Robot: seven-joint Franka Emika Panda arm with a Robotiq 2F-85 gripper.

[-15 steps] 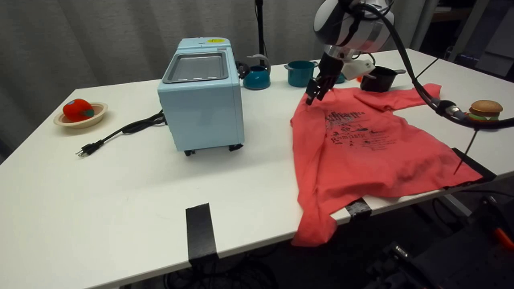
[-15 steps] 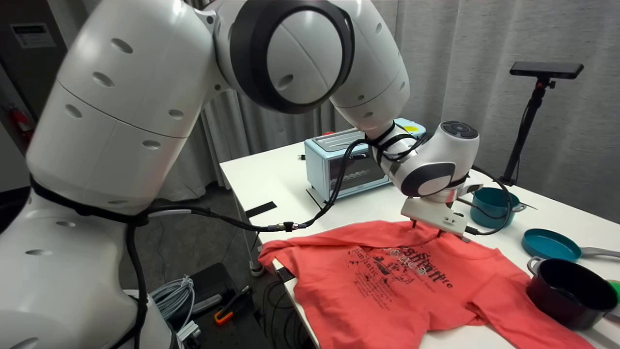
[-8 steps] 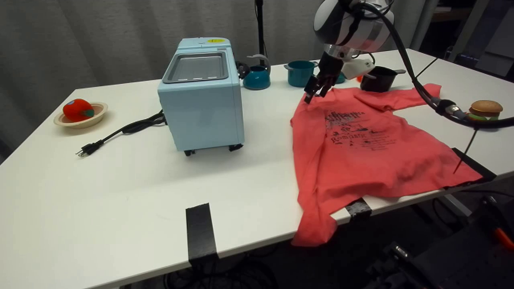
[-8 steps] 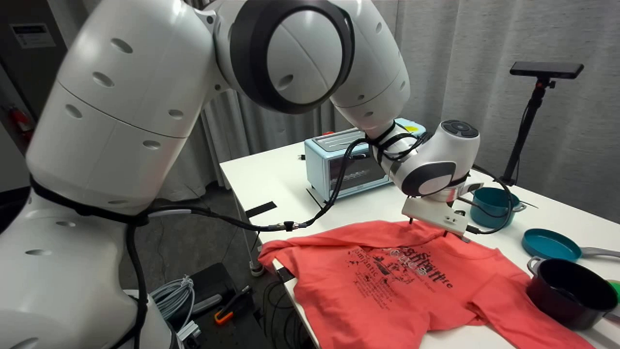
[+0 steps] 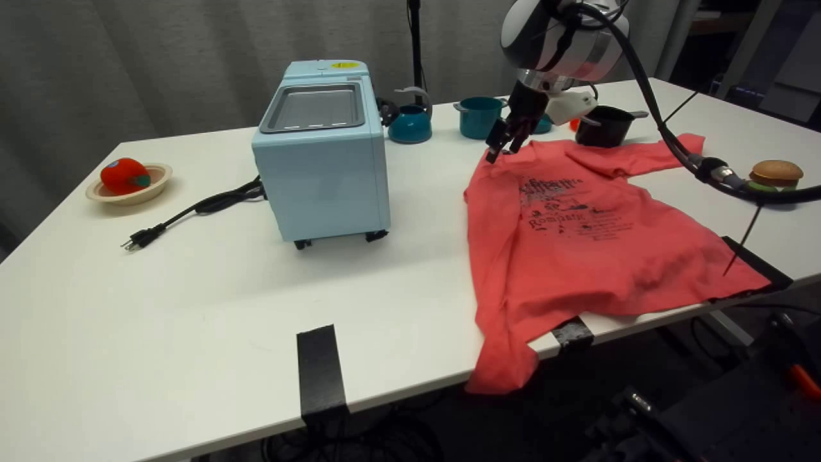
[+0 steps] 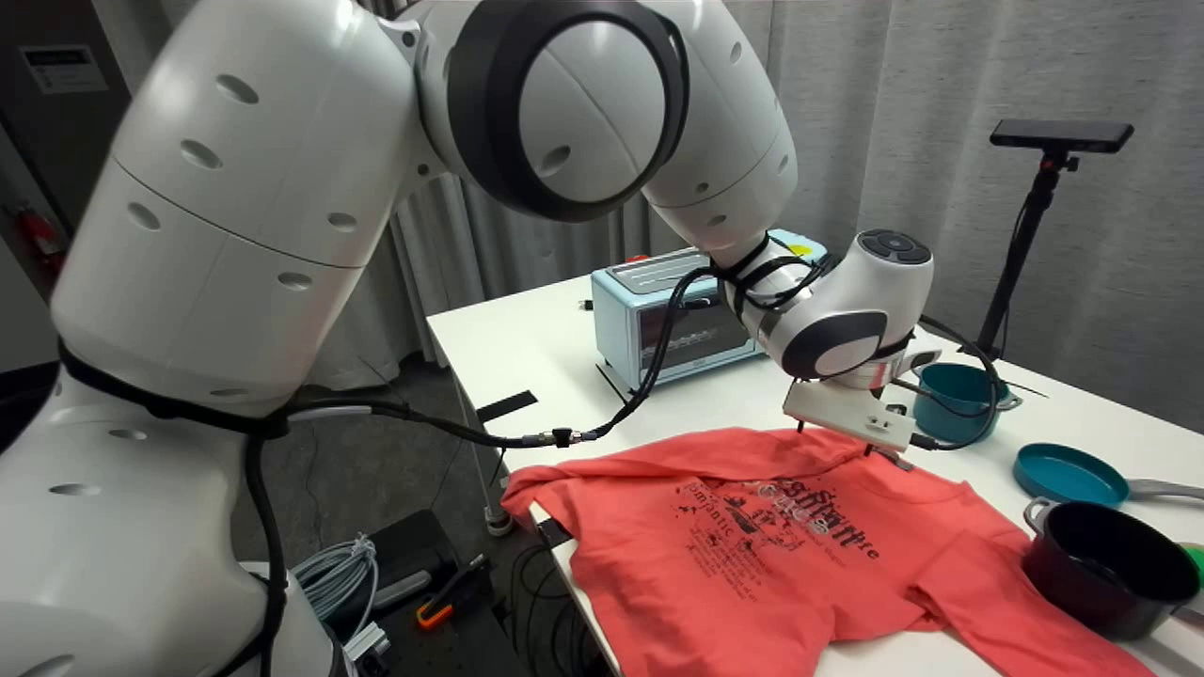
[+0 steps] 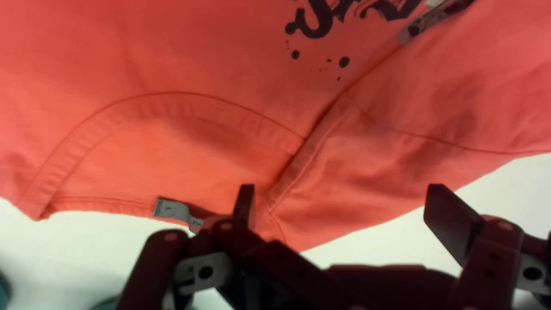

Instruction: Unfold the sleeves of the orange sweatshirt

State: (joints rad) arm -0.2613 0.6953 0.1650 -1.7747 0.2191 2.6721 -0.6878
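Hovering over sweatshirt (image 5: 577,244), end effector (image 7: 342,191) spread wider

Below the pincer (image 7: 339,206) lies one sweatshirt (image 5: 596,263) with two sleeves (image 5: 492,276); clear of the pincer, two pots (image 5: 480,122), one pan (image 6: 1070,475), one kettle (image 5: 410,125), one toaster oven (image 5: 327,179); well away, one bowl (image 5: 129,198), one burger (image 5: 776,172)

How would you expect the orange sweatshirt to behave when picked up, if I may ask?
The orange sweatshirt would probably hang limp, since one sleeve droops over the edge of the table. It would likely bunch where pinched, given the soft fold beside the neckline. Breakage seems unlikely, as it appears all fabric.
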